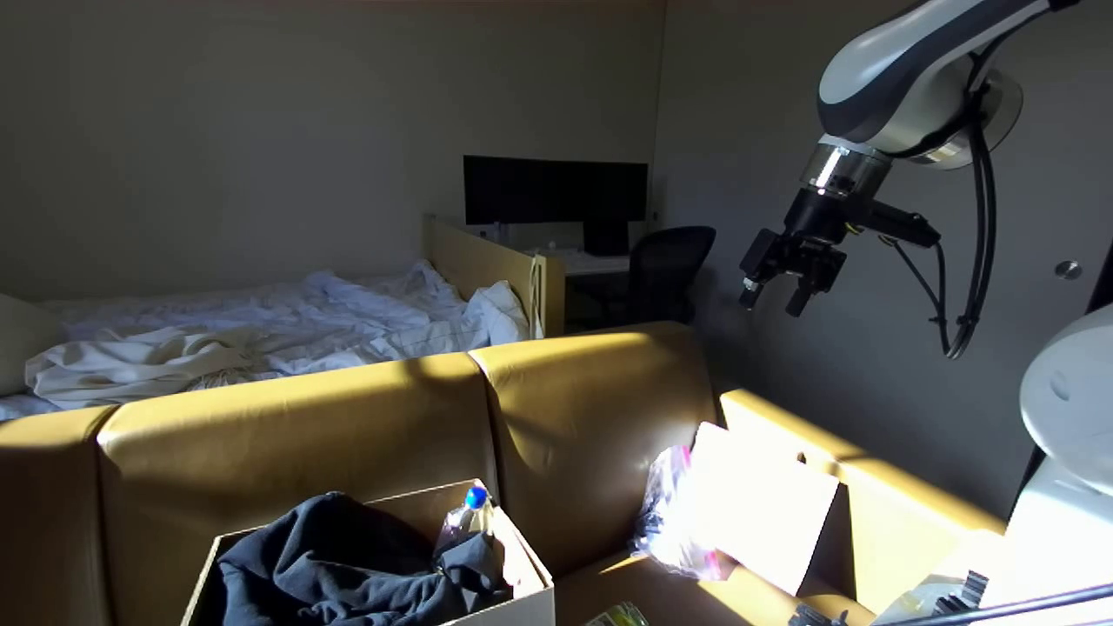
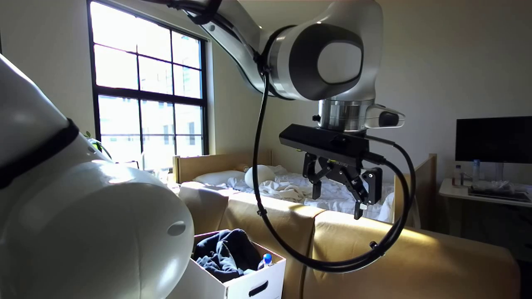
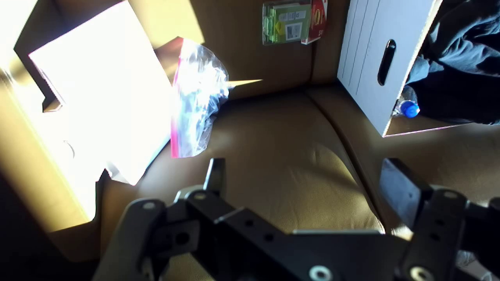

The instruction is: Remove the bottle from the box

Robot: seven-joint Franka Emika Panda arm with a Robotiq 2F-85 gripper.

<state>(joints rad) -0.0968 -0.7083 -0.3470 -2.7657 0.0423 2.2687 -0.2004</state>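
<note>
The bottle is clear plastic with a blue cap. It stands in a corner of the box, its top showing in both exterior views (image 1: 472, 513) (image 2: 266, 261) and the wrist view (image 3: 409, 108); its lower part is hidden. The cardboard box (image 1: 532, 603) sits on the sofa; its white wall with a handle slot shows in an exterior view (image 2: 274, 277) and at the right of the wrist view (image 3: 365, 58). My gripper (image 1: 774, 298) is open and empty, high above the sofa and apart from the box, in both exterior views (image 2: 337, 201) and the wrist view (image 3: 304, 177).
Dark cloth (image 1: 348, 565) fills much of the box beside the bottle. A bright white-faced box (image 1: 765, 496), a clear zip bag (image 3: 199, 97) and a green package (image 3: 289, 23) lie on the sofa. The sofa backrest (image 1: 304, 452) rises behind the box.
</note>
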